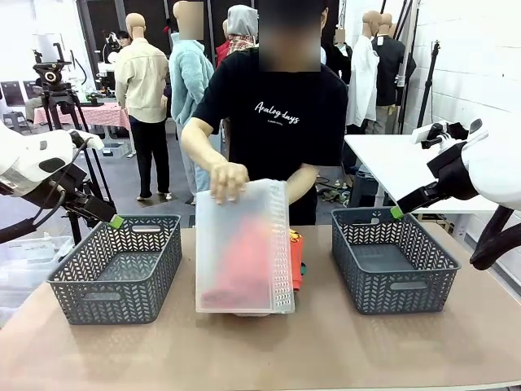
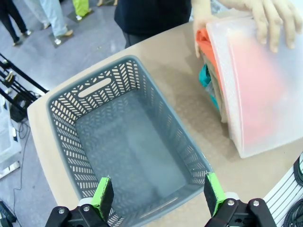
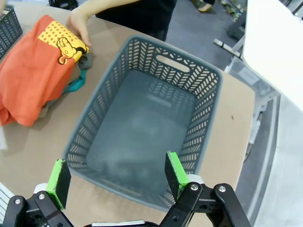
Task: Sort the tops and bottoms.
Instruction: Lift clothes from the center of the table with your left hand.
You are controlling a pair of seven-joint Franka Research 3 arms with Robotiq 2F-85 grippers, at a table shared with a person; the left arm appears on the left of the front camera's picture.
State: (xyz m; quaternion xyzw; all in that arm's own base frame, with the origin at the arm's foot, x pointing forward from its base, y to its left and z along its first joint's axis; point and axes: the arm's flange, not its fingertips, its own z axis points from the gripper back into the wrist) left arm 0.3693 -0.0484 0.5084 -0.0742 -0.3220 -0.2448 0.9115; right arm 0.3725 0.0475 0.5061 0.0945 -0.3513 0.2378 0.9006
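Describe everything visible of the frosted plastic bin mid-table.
The frosted plastic bin is translucent white with a perforated side wall. It stands tipped on edge on the table, its bottom toward the robot, open side toward the person. A hand of the person rests on its upper edge. The orange-red T-shirt shows through it.

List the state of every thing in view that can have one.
left basket: upright, empty.
right basket: upright, empty.
translucent bin: tipped up on end, with the person's hand on it.
orange-red T-shirt: crumpled, lying on top of the garment pile.
left gripper: open, empty, above the left basket.
right gripper: open, empty, above the right basket.
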